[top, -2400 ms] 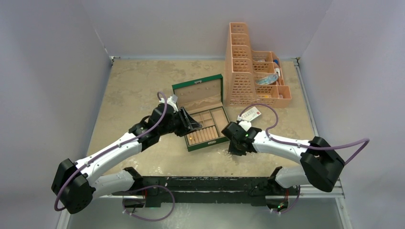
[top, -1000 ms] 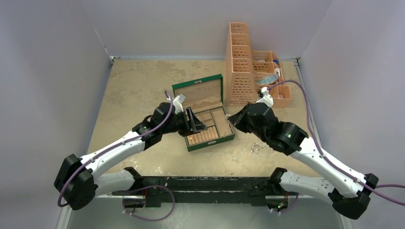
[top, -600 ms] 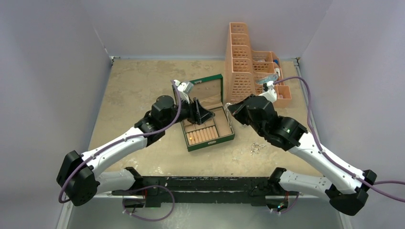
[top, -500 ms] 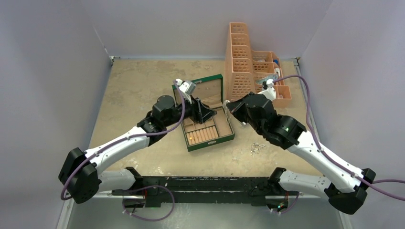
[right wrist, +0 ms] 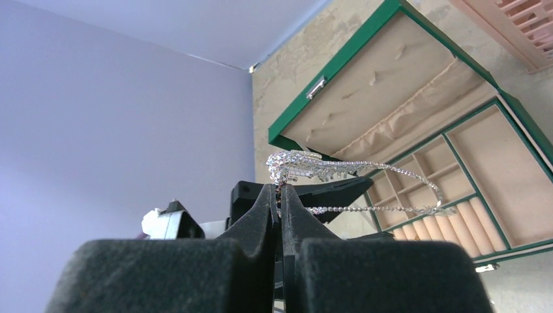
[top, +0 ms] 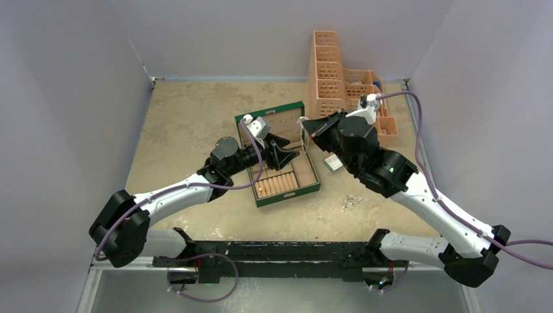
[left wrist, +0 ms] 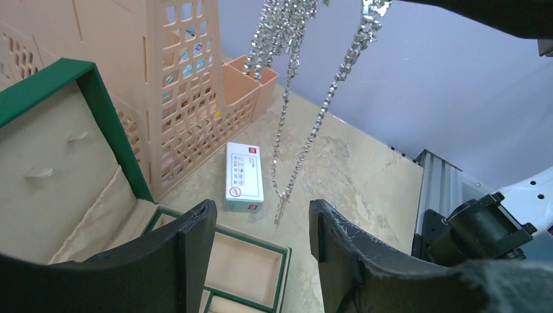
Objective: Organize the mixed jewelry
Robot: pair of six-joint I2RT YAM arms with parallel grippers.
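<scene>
My right gripper (top: 306, 126) is shut on a silvery chain (top: 302, 135) and holds it in the air above the open green jewelry box (top: 306, 186). In the right wrist view the chain (right wrist: 339, 166) drapes from the closed fingertips (right wrist: 280, 190) over the box's beige compartments (right wrist: 469, 150). My left gripper (top: 289, 149) is open and empty, raised over the box just left of the chain. In the left wrist view the chain (left wrist: 287, 130) dangles just beyond my open left gripper (left wrist: 261, 215), not touching it. A small pile of loose jewelry (top: 352, 202) lies on the table right of the box.
A small white card box with red print (top: 334, 162) lies right of the green box, also in the left wrist view (left wrist: 244, 176). A tall peach organizer (top: 332, 78) with side bins stands at the back right. The box lid (top: 270, 124) stands open.
My right gripper has lifted the chain from the table near the front and carried it up over the box. My left gripper has risen higher over the box and swung toward the chain.
</scene>
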